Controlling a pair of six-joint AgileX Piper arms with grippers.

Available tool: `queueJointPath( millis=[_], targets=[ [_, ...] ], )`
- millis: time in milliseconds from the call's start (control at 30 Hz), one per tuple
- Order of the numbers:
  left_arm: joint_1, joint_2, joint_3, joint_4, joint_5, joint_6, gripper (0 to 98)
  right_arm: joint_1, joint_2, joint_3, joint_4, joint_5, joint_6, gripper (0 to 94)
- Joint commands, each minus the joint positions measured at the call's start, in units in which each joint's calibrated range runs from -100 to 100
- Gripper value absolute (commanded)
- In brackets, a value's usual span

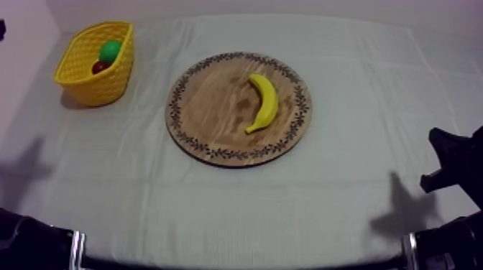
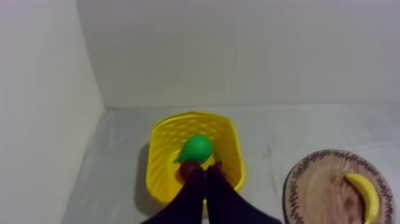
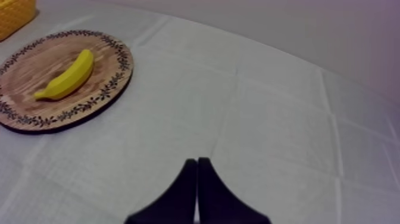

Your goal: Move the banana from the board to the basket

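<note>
Grey-white cloth (image 1: pixel 237 208) covers table, fold creases across it, arm shadows at both sides. Pale bare wall (image 2: pixel 238 47) behind. Banana (image 1: pixel 264 102) lies on wooden board (image 1: pixel 208 108), right of its centre, mid-table. Yellow basket (image 1: pixel 108 85) far left, well apart from board, with pear (image 1: pixel 110 49) and small red fruit (image 1: pixel 100 67) inside. Left gripper (image 2: pixel 206 171) pressed together, empty, pointing at basket. Right gripper (image 3: pixel 197 161) pressed together, empty, over bare cloth.

- Left gripper (image 2: pixel 206 170): fingers pressed together in a narrow wedge, holding nothing.
- Right gripper (image 3: pixel 197 161): fingers likewise together, empty.
- Left arm (image 1: pixel 32 240) and right arm (image 1: pixel 453 169) sit low at their sides.
</note>
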Motion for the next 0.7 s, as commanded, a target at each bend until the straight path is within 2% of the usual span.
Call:
queueJointPath(
  millis=[0,133,233,433,667],
  targets=[
    [3.62,5.78,-9.34,-1.73,2.54,2.16,0.0,0.00,0.00,-0.03,0.02,0.02,-0.11,0.3],
    [8.12,12.67,-18.73,-3.64,6.11,4.70,0.0,0.00,0.00,-0.03,0.02,0.02,-0.11,0.3],
    [10.85,17.42,-24.57,-4.39,7.51,6.41,0.0,0.00,0.00,-0.03,0.02,0.02,-0.11,0.3],
    [15.87,25.97,-35.32,-4.75,11.32,9.23,0.0,0.00,0.00,-0.03,0.02,0.02,-0.11,0.3],
    [21.51,34.36,-45.27,-5.08,15.78,10.99,0.0,0.00,0.00,-0.03,0.02,0.02,-0.12,0.3]
  ],
)
